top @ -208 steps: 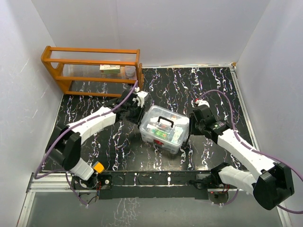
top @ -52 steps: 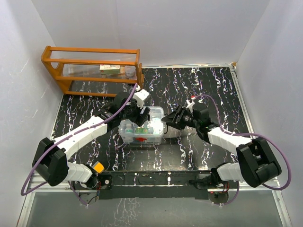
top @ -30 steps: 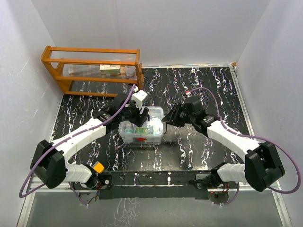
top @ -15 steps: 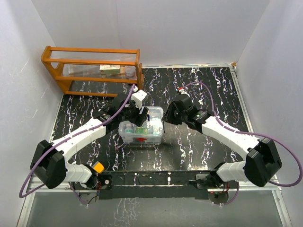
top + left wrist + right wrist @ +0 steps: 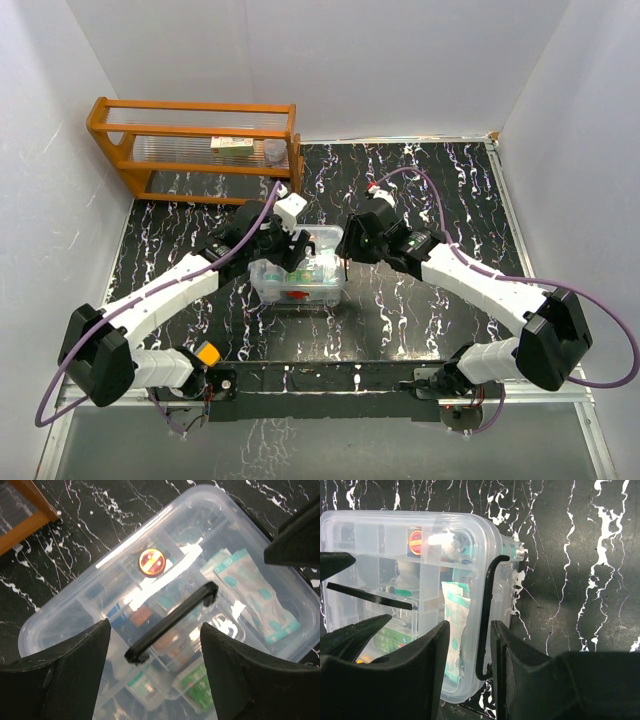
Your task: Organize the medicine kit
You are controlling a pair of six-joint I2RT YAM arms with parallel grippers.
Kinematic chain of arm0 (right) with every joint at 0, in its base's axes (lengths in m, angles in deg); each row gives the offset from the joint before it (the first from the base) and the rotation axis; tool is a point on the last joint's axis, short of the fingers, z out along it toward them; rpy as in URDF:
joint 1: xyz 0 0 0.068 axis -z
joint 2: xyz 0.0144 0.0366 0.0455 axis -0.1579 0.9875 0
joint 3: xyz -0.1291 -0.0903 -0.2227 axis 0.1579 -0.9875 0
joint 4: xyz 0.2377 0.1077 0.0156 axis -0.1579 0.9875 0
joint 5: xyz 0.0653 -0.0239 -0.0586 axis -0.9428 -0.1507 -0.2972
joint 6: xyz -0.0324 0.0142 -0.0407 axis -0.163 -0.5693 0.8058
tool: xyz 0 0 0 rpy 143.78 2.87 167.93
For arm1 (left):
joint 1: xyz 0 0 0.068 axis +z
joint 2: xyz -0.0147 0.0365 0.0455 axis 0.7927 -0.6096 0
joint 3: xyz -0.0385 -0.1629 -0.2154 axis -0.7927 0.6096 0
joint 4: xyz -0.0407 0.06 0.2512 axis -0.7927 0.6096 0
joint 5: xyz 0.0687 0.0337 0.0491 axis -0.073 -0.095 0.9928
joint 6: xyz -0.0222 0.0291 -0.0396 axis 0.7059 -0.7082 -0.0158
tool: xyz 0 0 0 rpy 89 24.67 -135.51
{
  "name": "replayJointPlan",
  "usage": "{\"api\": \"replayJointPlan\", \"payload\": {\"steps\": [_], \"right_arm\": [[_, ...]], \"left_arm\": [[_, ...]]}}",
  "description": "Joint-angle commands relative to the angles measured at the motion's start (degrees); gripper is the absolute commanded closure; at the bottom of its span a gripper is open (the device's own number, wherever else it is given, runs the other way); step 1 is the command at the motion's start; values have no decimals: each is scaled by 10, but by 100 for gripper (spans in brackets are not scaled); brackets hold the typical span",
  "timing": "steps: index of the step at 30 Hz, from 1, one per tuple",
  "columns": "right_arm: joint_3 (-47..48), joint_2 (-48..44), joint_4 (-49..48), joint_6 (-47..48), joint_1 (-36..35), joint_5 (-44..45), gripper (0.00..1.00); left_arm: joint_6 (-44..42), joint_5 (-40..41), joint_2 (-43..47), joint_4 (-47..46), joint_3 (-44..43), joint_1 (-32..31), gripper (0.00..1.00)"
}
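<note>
The medicine kit (image 5: 298, 280) has stopped moving. Several seconds ago it lay skewed, right of centre, with an arm at each side. It now sits squared to the near edge of the table (image 5: 430, 190), left of centre, as it did a second ago. The change in that last second is on the right: the right arm has shifted only slightly, and its jaws now point at the kit's right end, over the thin dark side latch (image 5: 487, 615). The right jaws are only narrowly apart. Nothing looks gripped, though I cannot tell whether a finger touches the latch. The left jaws have barely shifted; they stand wide apart above the lid, either side of its dark handle (image 5: 172, 622), and hold nothing. My reading is that positioning is finished and work on the lid is about to start, probably undoing this latch. From above, the left wrist covers part of the kit's back half. Whether the lid is fully seated or already unclipped cannot be made out, and the latch at the opposite end is out of sight. Glare on the lid blurs the tray below. Only the red mark (image 5: 151, 562), a teal-patterned sachet (image 5: 255, 597) and a green packet (image 5: 197, 687) read clearly. The items in the orange wooden rack (image 5: 190, 150) are too small to identify.
</note>
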Motion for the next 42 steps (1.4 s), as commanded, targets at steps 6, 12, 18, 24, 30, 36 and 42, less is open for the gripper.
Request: {"api": "replayJointPlan", "payload": {"steps": [6, 12, 18, 24, 30, 36, 42], "right_arm": [[76, -6, 10, 51, -4, 28, 57], [114, 17, 4, 99, -3, 22, 57], [166, 81, -21, 149, -4, -23, 62], [190, 125, -19, 190, -11, -54, 63], [202, 129, 21, 278, -37, -95, 60], [172, 95, 30, 338, -42, -143, 53], [181, 87, 29, 320, -49, -110, 50]], "left_arm": [[-18, -32, 89, 93, 1, -2, 12], [16, 0, 127, 92, -2, -1, 14], [134, 216, 141, 49, 16, -1, 38], [248, 328, 128, 103, 15, 25, 36], [291, 182, 121, 99, 37, 99, 34], [298, 160, 108, 99, 48, 103, 34], [333, 173, 108, 104, 41, 141, 18]]}}
